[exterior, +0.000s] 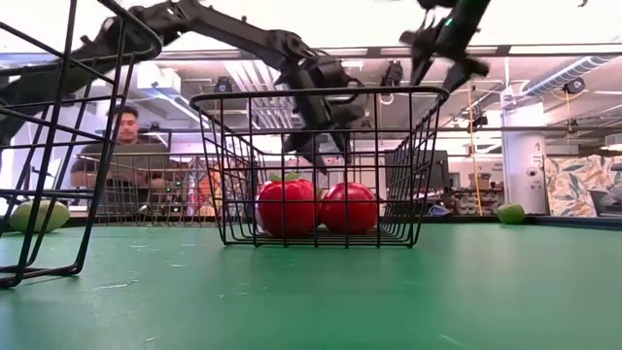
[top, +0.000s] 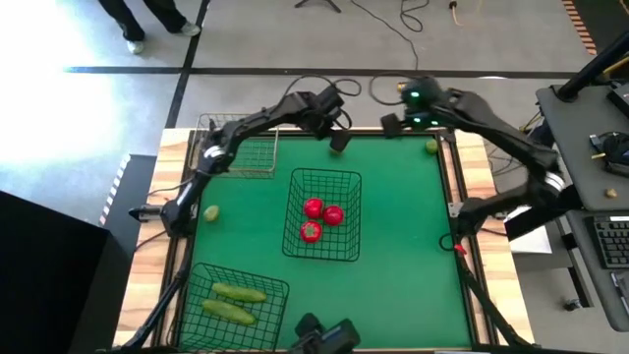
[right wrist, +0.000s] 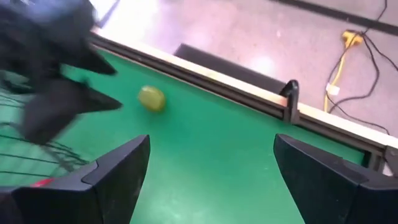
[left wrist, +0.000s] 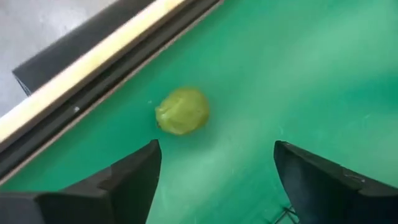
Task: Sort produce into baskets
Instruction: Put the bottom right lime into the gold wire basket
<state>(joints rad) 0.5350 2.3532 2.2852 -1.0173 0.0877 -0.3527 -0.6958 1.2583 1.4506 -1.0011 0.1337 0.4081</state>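
Observation:
My left gripper (top: 334, 133) is open above the mat's far edge, its two fingers (left wrist: 134, 171) hanging over a yellow-green lime (left wrist: 182, 111) that lies on the green mat, untouched. My right gripper (top: 389, 121) is open and empty at the far edge, right of the left one, and sees the same lime (right wrist: 151, 98). A second lime (top: 430, 147) lies at the far right and a third (top: 210, 212) at the left. Three red tomatoes (top: 321, 218) lie in the middle black basket (top: 349, 182). Two cucumbers (top: 234, 301) lie in the near-left black basket (top: 280, 290).
A paler wire basket (top: 257, 167) stands at the far left, close to the left arm. A raised wooden rim (left wrist: 93, 62) runs along the mat's far edge just behind the lime. Open mat lies on the right half. A person (exterior: 121, 131) sits beyond the table.

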